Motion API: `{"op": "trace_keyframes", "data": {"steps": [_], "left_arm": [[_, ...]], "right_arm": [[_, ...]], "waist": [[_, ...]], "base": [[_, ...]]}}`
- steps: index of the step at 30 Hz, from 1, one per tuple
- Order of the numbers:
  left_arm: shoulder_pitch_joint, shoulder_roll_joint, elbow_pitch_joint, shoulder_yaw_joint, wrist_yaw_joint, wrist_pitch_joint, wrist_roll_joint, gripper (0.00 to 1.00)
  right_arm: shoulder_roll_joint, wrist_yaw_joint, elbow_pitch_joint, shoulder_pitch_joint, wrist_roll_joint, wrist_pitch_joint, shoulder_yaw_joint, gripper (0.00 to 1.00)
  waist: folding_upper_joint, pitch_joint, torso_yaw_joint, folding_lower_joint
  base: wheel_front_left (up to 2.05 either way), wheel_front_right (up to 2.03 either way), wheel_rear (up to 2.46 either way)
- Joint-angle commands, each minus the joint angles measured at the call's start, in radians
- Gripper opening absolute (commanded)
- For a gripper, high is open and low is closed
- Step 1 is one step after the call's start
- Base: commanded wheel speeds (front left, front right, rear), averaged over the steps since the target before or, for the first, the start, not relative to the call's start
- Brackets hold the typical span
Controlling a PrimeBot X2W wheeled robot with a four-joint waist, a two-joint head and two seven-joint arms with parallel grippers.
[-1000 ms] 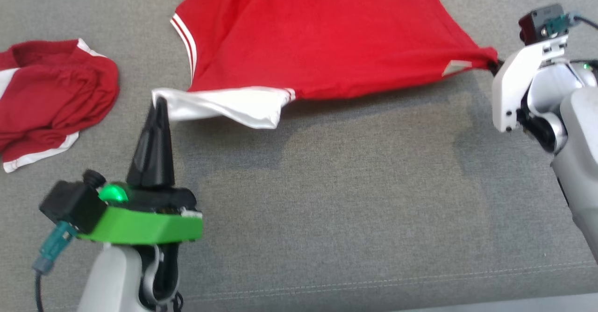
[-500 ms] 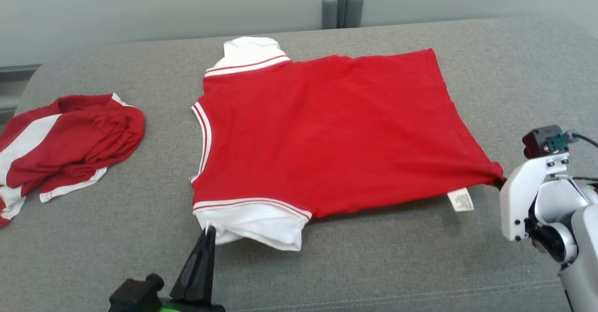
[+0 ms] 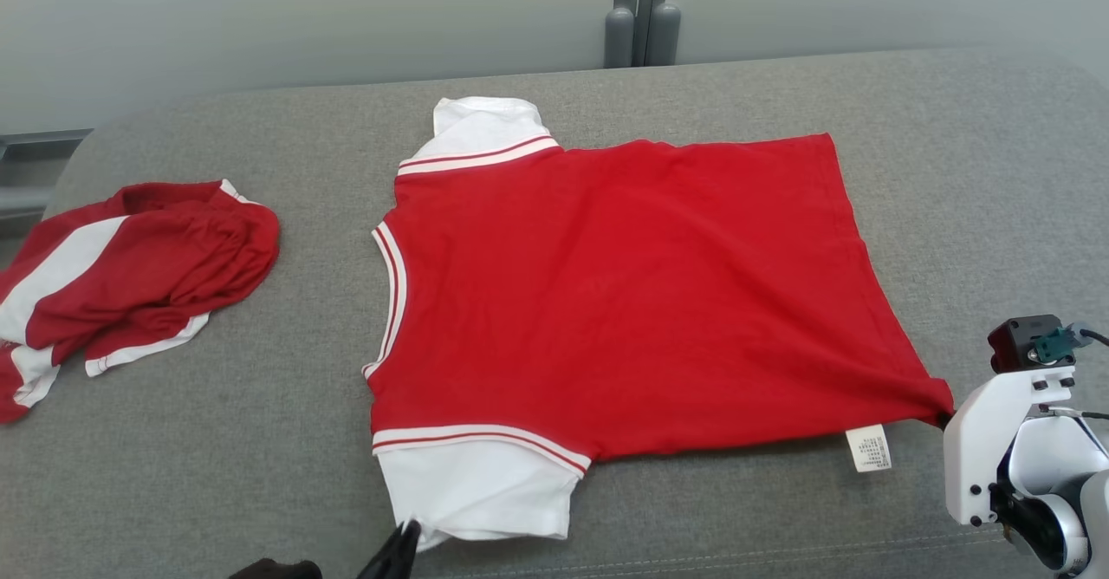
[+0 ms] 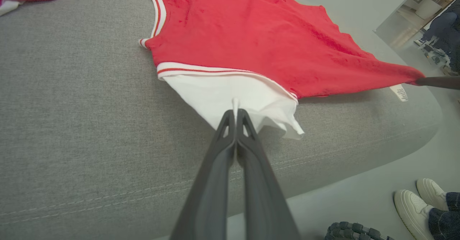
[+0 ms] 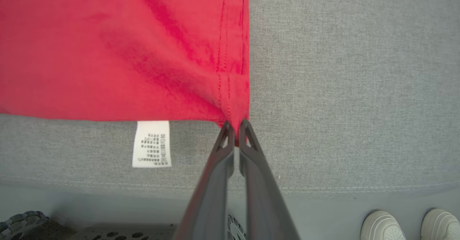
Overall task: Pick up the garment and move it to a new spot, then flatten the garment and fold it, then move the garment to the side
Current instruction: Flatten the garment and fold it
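Cloth like this is thin, soft and light, I think, and sags between holds. The left pincer (image 4: pixel 235 111) is clamped on the near white sleeve (image 3: pixel 476 488). The red garment (image 3: pixel 624 302) lies spread in the middle of the grey padded surface (image 3: pixel 217 440). The right pincer (image 5: pixel 235 123) is clamped on its near right hem corner (image 3: pixel 927 399).

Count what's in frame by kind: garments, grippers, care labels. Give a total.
Garments: 2 (flat red shirt with white sleeves; crumpled dark red and white garment)
Grippers: 2 (left gripper shut on a white sleeve; right gripper shut on the red hem corner)
Care labels: 1 (white care label at the shirt's hem)
Total: 5
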Motion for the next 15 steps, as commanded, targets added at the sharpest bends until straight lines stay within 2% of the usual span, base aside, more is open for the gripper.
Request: {"op": "trace_keyframes", "data": {"steps": [1, 4, 7, 15], "left_arm": [[0.022, 0.009, -0.034, 0.017, 0.012, 0.010, -0.018, 0.00], [0.009, 0.013, -0.085, 0.046, 0.021, 0.002, -0.038, 0.00], [-0.080, 0.015, -0.097, 0.045, 0.008, 0.011, -0.047, 0.00], [-0.427, -0.006, 0.077, -0.027, -0.018, 0.026, -0.018, 0.00]], "right_arm": [[0.008, -0.001, -0.012, 0.010, -0.009, -0.007, -0.012, 0.00], [0.029, -0.001, -0.018, -0.009, -0.020, -0.033, -0.037, 0.00], [0.057, -0.001, -0.002, -0.039, -0.019, -0.055, -0.053, 0.00], [0.086, -0.001, 0.062, -0.177, -0.014, -0.092, -0.045, 0.00]], "waist": [[0.0000, 0.004, -0.006, 0.0001], [0.0000, 0.013, -0.010, 0.0001], [0.0000, 0.030, -0.011, 0.0001], [0.0000, 0.112, -0.018, 0.0001]], "base": [[0.00, 0.00, 0.00], [0.00, 0.00, 0.00], [0.00, 0.00, 0.00], [0.00, 0.00, 0.00]]}}
